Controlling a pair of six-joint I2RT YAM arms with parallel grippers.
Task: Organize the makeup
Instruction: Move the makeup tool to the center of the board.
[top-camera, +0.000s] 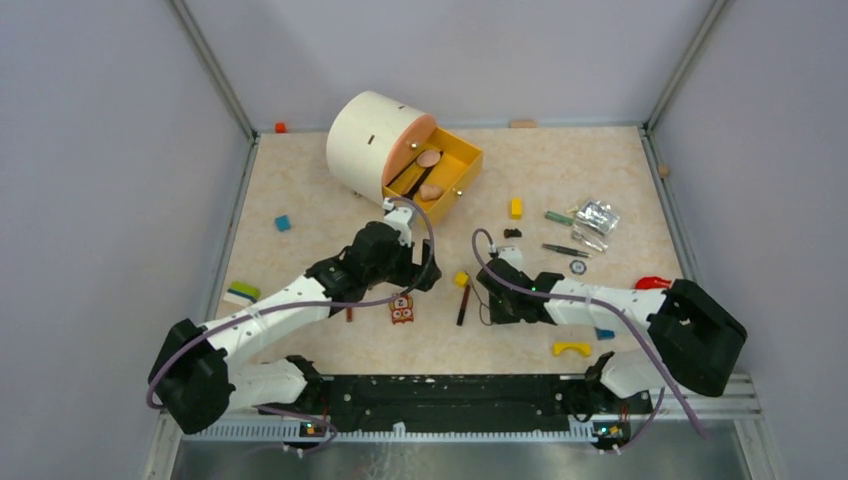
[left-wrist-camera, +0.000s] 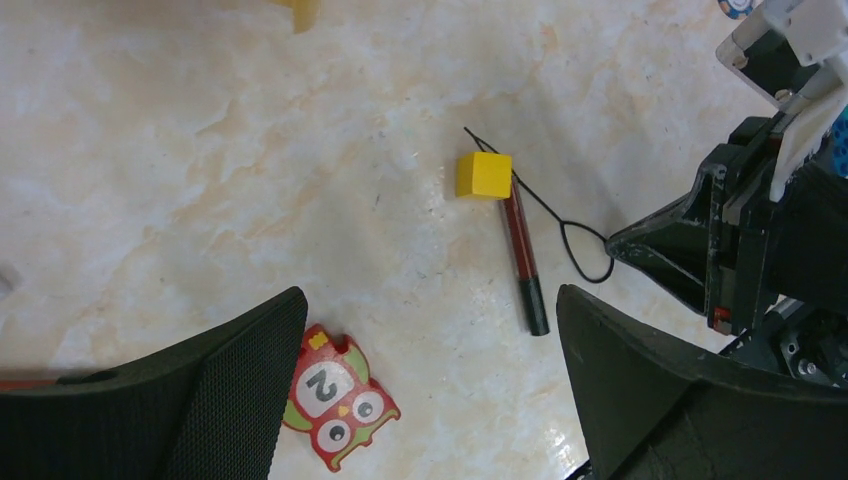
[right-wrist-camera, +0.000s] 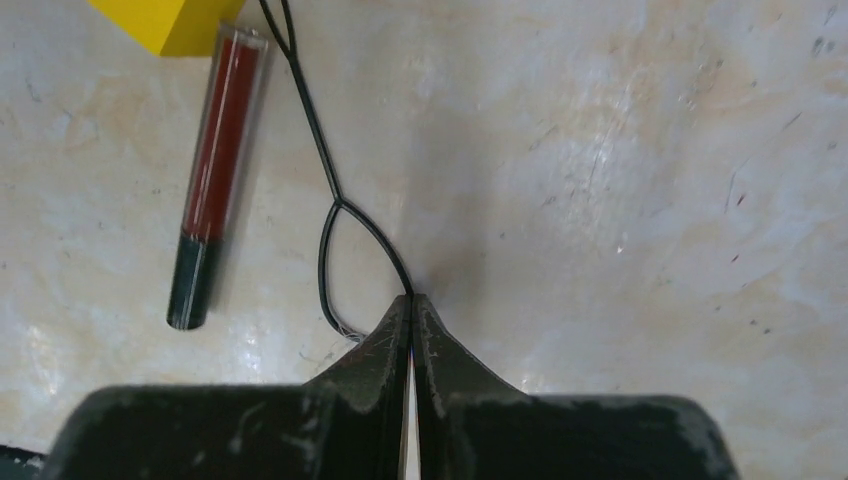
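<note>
The black wire-loop tool (right-wrist-camera: 338, 203) lies flat on the marbled table (left-wrist-camera: 200, 150). Its straight stem passes the corner of the yellow cube (left-wrist-camera: 484, 174) and its loop end points away from the cube toward the right gripper (right-wrist-camera: 411, 310). Right gripper: jaws pressed together with no visible gap, tips down at the table, and the rim of the loop pinched at the very tip. The near part of the loop runs under a finger and is hidden there. The stem's far end is cut off at the top of the right wrist view. In the overhead view the wire shows as a thin dark line. A red-and-black tube (right-wrist-camera: 215, 160) lies alongside the stem, one end touching the cube. Left gripper (left-wrist-camera: 430, 295): jaws spread wide, holding nothing, hovering to the left of the cube. An owl figure marked "2" (left-wrist-camera: 335, 395) lies on the table below its fingers.
</note>
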